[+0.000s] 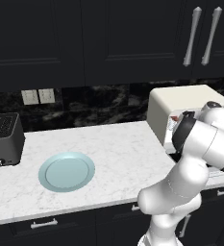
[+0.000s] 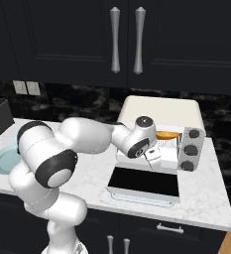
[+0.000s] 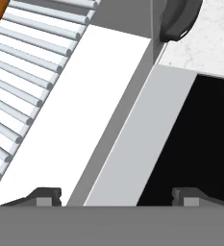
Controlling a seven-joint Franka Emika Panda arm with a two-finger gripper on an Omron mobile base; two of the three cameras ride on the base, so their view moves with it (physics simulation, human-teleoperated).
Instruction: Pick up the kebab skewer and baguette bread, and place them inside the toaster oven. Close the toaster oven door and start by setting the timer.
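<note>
Right base view: baguette bread (image 2: pixel 167 134) on toaster oven (image 2: pixel 161 111) rack, long axis 9-to-3 o'clock. Toaster oven door (image 2: pixel 144 184) down flat. Gripper (image 3: pixel 115 196) jaws apart, holding nothing, over door hinge.

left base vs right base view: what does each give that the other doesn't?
Left base view: the whole light-blue plate, bare, and the front of the slot toaster. Right base view: the toaster oven door folded down open, the baguette bread on the rack inside, the knobs, the claw at the opening. Both: the toaster oven, the white arm, the marble counter.
</note>
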